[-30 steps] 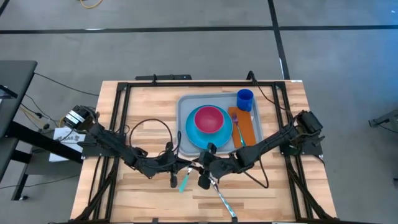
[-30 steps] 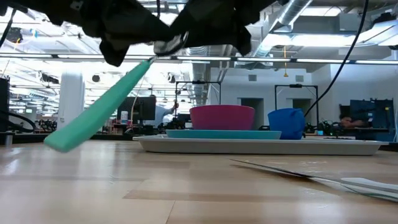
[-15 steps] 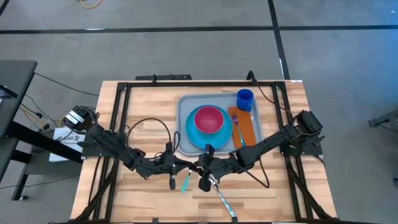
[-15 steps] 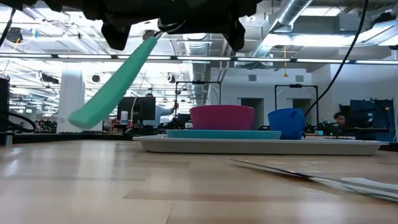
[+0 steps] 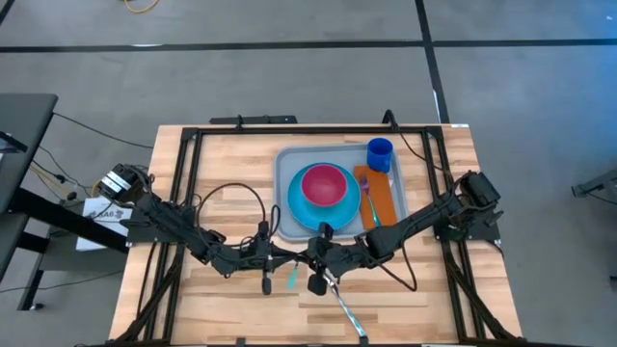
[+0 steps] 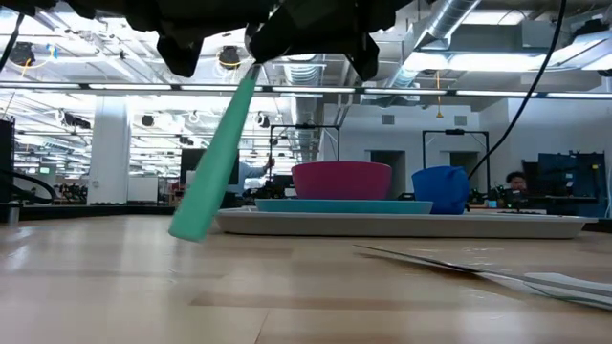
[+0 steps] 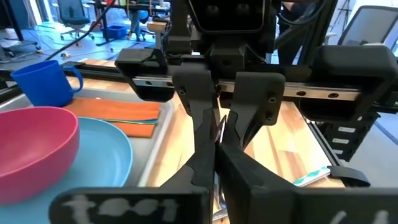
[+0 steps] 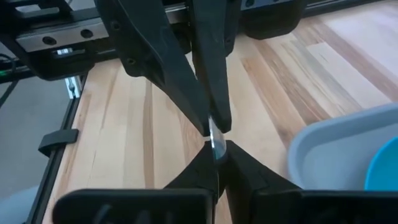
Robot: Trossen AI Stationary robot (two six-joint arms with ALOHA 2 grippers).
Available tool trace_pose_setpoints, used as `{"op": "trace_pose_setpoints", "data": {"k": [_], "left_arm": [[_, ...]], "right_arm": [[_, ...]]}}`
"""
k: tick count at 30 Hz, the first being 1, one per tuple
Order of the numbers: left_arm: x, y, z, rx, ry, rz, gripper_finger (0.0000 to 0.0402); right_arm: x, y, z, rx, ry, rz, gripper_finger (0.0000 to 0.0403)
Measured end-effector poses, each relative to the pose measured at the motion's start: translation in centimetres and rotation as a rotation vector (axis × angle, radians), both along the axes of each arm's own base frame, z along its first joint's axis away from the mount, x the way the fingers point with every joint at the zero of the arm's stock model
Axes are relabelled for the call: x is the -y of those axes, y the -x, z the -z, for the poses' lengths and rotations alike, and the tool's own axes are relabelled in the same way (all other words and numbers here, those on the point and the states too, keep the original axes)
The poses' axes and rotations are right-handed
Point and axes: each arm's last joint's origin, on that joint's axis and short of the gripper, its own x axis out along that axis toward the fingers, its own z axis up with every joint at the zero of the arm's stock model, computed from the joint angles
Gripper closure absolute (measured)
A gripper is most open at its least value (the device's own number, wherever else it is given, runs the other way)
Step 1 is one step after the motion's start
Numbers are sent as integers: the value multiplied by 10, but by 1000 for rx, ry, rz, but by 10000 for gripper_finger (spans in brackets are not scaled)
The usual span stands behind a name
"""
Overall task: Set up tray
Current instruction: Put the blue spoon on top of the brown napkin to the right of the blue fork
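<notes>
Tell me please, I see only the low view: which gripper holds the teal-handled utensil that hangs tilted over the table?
Observer: Both. In the wrist views the left gripper and the right gripper meet tip to tip, pinching the thin metal end of the teal-handled utensil.
Operator: Is this above the tray?
Observer: No. The high view shows them in front of the tray, over bare wood.
Operator: What on the tray do I miss?
Observer: An orange napkin, flat on the tray, right of the blue plate.

Grey floor (image 5: 289, 87) crossed by dark lines surrounds the counter (image 5: 231, 164); exposed ceiling ducts (image 6: 459, 19) hang overhead.
</notes>
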Motion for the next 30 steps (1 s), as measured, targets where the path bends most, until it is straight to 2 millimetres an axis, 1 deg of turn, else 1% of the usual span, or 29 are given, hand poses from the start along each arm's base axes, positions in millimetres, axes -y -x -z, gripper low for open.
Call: {"op": "trace_pose_setpoints", "data": {"k": [6, 8, 12, 15, 17, 19, 21, 24, 27, 30], "left_arm": [[0, 0, 0, -7, -56, 5, 370], [0, 0, 1, -12, -67, 11, 357], [0, 0, 0, -8, -66, 10, 332], [-1, 1, -4, 5, -60, 5, 321], [-1, 2, -6, 6, -70, 2, 319], [-2, 2, -9, 17, -67, -3, 319], [-2, 2, -8, 14, -71, -10, 319], [-2, 3, -8, 9, -74, -14, 319], [-2, 3, -7, 3, -76, -14, 319], [-2, 3, -7, 8, -71, -14, 319]], "right_arm": [[-4, 4, 1, -25, -4, 0, 395], [-6, 7, -2, -26, -21, 2, 395], [-7, 19, -10, -70, -26, 21, 399], [-5, 32, -19, -135, -33, 40, 397], [-2, 45, -31, -159, -31, 56, 396], [4, 61, -43, -197, -17, 96, 396], [11, 81, -58, -233, -7, 135, 396], [30, 114, -80, -306, -14, 196, 397], [51, 143, -92, -399, -15, 291, 397], [73, 166, -96, -497, 7, 382, 397]]}}
